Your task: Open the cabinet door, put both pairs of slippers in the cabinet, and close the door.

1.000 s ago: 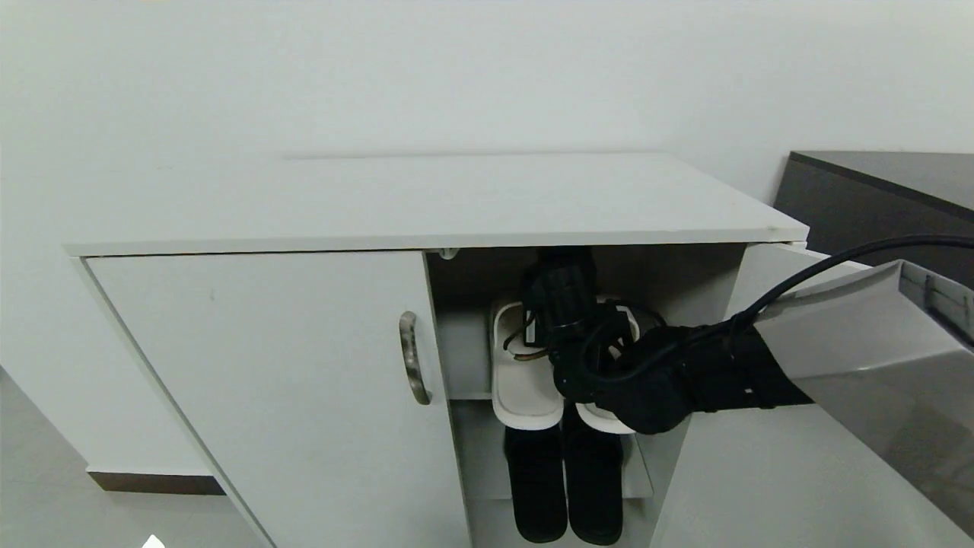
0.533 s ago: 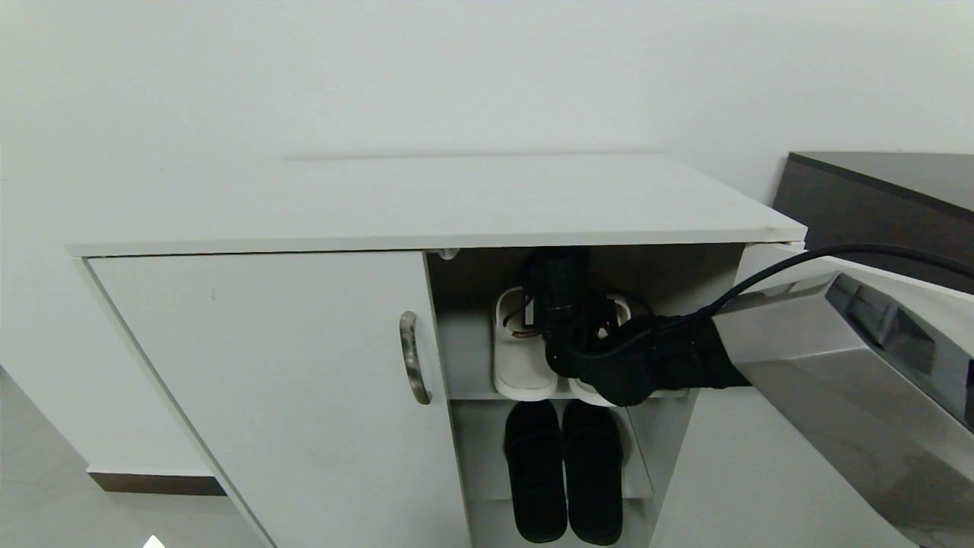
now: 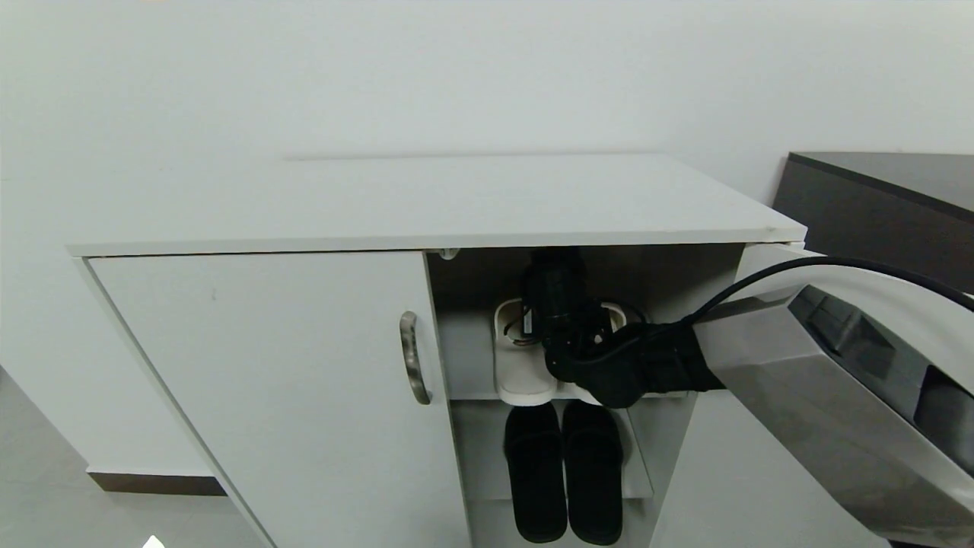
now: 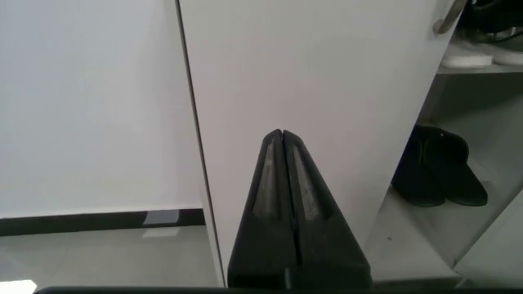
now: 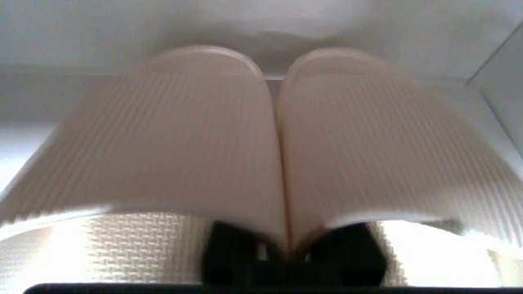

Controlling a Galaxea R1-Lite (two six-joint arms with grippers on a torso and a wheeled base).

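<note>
Two pairs inside: black slippers [image 3: 563,472] on lower shelf [image 3: 643,483], white slippers [image 3: 521,373] on upper shelf [image 3: 468,394], heels at front edge, straps pinched in right gripper [image 5: 286,245]. Empty left gripper [image 4: 282,175] closed. Risk: snagged strap dragging pair off on withdrawal.

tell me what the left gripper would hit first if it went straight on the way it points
Most likely the closed left cabinet door. The left gripper, fingers shut, points at its white front, well aside from the handle. How far off the door is, the picture does not show.
</note>
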